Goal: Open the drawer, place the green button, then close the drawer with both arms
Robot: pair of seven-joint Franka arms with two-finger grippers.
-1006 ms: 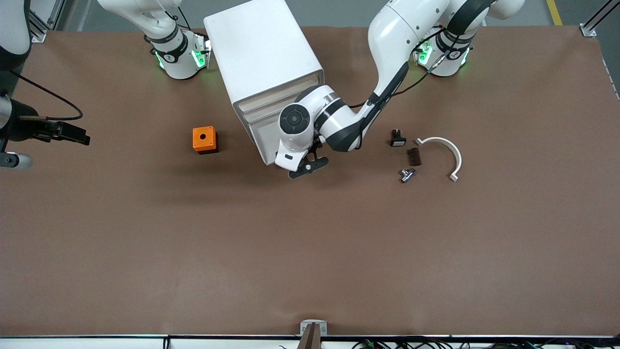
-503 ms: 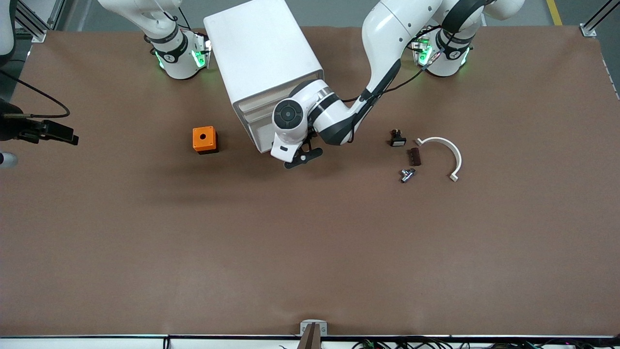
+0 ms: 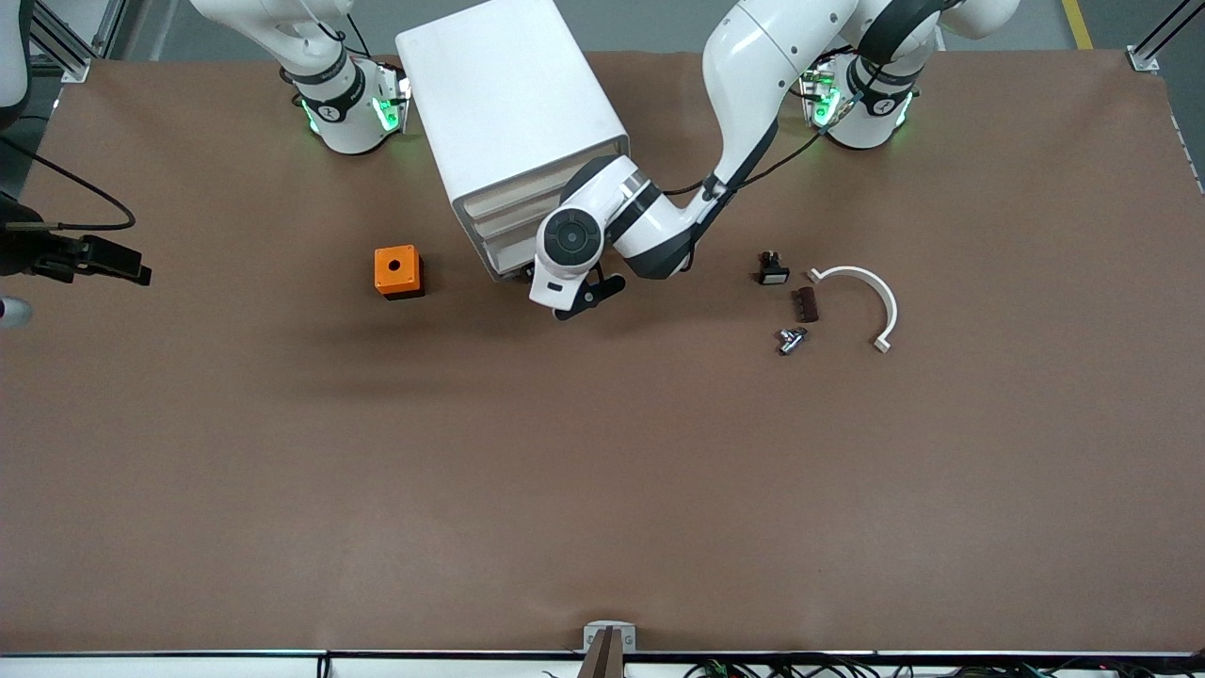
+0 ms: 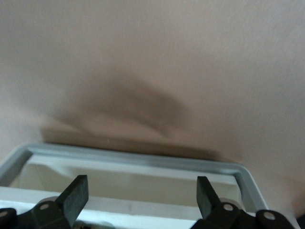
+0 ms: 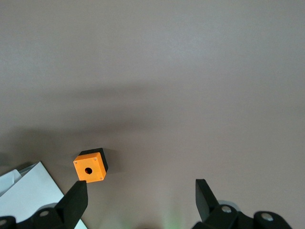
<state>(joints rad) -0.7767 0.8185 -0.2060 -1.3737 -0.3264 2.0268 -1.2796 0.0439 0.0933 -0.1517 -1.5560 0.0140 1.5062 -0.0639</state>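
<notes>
The left arm's black two-finger gripper (image 3: 576,299) sits at the front of the white boxy plastic cabinet (image 3: 513,113), down at its lowest drawers, and its wrist view shows the fingers (image 4: 75,196) spread apart with nothing between them, poised over the rim of a shallow white plastic tray drawer (image 4: 143,162) that is pushed in flush with the cabinet front. Judging by this, the closing step is finished: the drawer's beige front strip looks level with the other fronts in the front view. The tiny green-capped push button cannot be seen in any view; it may lie inside the drawer, but that cannot be told. The right arm waits, its black gripper (image 5: 140,200) also spread and empty, high over the table toward its own end, with the small orange cube with a round hole (image 3: 397,271) below it. A small black piece with a white face (image 3: 773,270), a dark brown block (image 3: 805,304), a metal fitting (image 3: 791,339) and a curved white plastic strip (image 3: 871,292) lie toward the left arm's end. The next move likely calls for the left arm to back away from the cabinet.
</notes>
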